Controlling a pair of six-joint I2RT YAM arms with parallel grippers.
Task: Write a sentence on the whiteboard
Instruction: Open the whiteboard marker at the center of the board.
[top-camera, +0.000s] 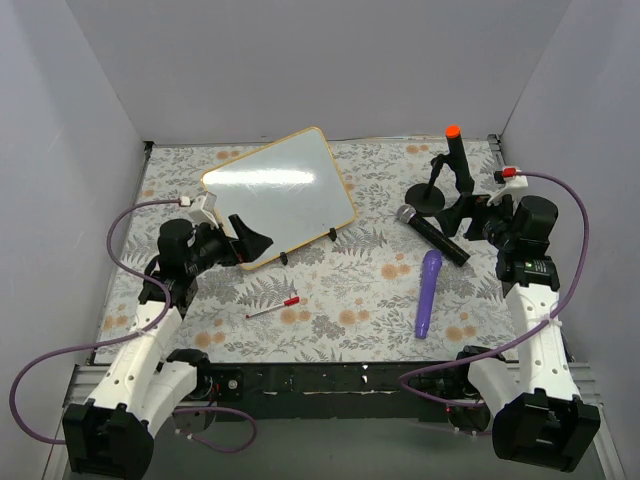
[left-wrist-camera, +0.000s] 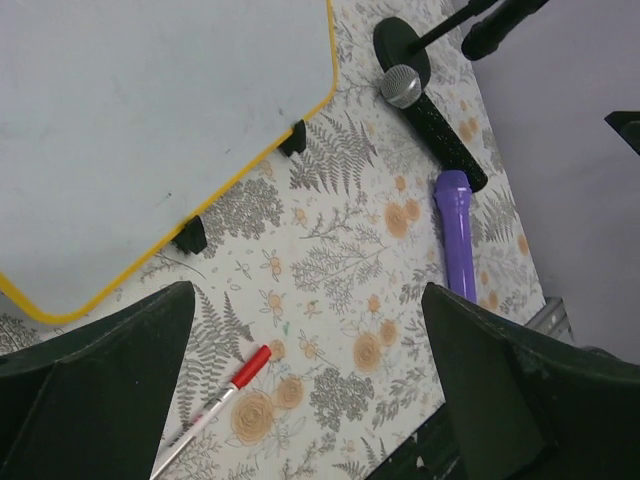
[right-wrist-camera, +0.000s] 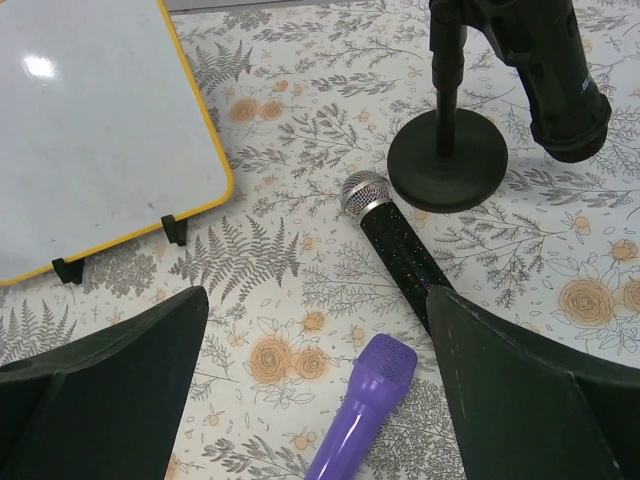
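the whiteboard (top-camera: 280, 195) lay flat in the far-left part of the table, toward 11 o'clock from the table's middle in the top view, turned so that its long edges ran from 8 o'clock up to 2 o'clock. its glossy face was plain white with a soft patch of glare inside the thin yellow frame. two black clip feet (top-camera: 285, 258) sat along its near edge.

the left gripper (top-camera: 247, 240) hovered at the board's 7 o'clock corner, its fingers spread wide apart and holding nothing. from the left wrist camera the whiteboard (left-wrist-camera: 150, 120) filled the upper left, and the left gripper (left-wrist-camera: 305, 330) framed the red-capped marker on the cloth between its dark fingers.

a red-capped marker (top-camera: 272, 307) lay on the floral cloth (top-camera: 350, 290) at 6 o'clock from the board, well clear of it, with its cap pointing toward 2 o'clock. it was untouched.

toward 3 o'clock from the board lay a black microphone (top-camera: 432, 235) with a silver mesh head, and just nearer than it a purple microphone (top-camera: 428, 293) lying almost lengthwise toward the near edge. a black microphone stand (top-camera: 428, 197) with an orange tip stood beyond them on a round base.

the right gripper (top-camera: 468, 215) hung by the stand, at 3 o'clock from the black microphone, its fingers also wide apart and empty. in its wrist view the right gripper (right-wrist-camera: 315, 300) straddled the two microphones.
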